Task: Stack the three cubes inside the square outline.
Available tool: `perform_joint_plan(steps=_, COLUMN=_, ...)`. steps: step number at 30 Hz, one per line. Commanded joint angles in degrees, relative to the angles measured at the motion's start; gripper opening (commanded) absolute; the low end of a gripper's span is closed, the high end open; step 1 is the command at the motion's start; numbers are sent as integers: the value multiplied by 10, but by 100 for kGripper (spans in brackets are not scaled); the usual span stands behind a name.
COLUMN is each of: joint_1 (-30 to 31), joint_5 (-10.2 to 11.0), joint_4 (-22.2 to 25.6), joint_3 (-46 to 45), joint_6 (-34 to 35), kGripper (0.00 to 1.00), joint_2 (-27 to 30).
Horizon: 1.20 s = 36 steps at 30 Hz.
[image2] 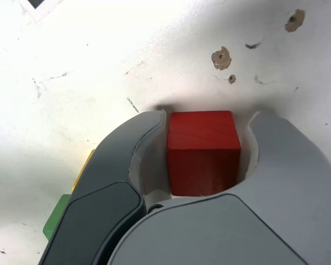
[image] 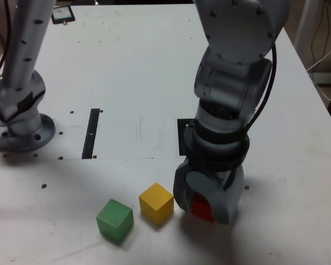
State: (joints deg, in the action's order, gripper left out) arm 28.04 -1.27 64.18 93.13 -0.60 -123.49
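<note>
My gripper points down at the near part of the table, its jaws closed on the two sides of the red cube, which rests on the table. In the wrist view the red cube fills the gap between the grey fingers of the gripper. The yellow cube sits just to the exterior view's left of the gripper, and the green cube lies further left. Slivers of yellow and green show beside one finger. The square outline is mostly hidden behind the arm.
A thin black strip lies on the table left of centre in the exterior view. The arm's base stands at the far left. A small dark device lies at the back. Cables hang past the table's right edge.
</note>
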Motion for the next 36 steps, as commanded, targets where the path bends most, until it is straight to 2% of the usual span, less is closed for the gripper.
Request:
perform_joint_plan(steps=1, joint_1=-2, joint_5=1, joint_4=-1, joint_3=5, joint_6=-1, kGripper=36, joint_2=-1)
perform_joint_plan(steps=5, joint_1=-7, joint_5=2, joint_4=-1, joint_3=8, joint_6=0, kGripper=31, joint_2=7)
perform_joint_plan(steps=9, joint_1=-21, joint_5=5, joint_4=16, joint_3=11, joint_6=1, kGripper=31, joint_2=27)
perform_joint_plan(steps=15, joint_1=-60, joint_5=27, joint_4=68, joint_3=35, joint_6=-11, kGripper=31, joint_2=58)
perform_joint_plan(steps=18, joint_1=-92, joint_5=33, joint_4=78, joint_3=26, joint_6=-27, kGripper=31, joint_2=68)
perform_joint_plan(steps=27, joint_1=-194, joint_5=54, joint_4=71, joint_3=-21, joint_6=-75, kGripper=31, joint_2=89)
perform_joint_plan(steps=36, joint_1=-221, joint_5=41, joint_4=20, joint_3=-74, joint_6=-86, kGripper=31, joint_2=91)
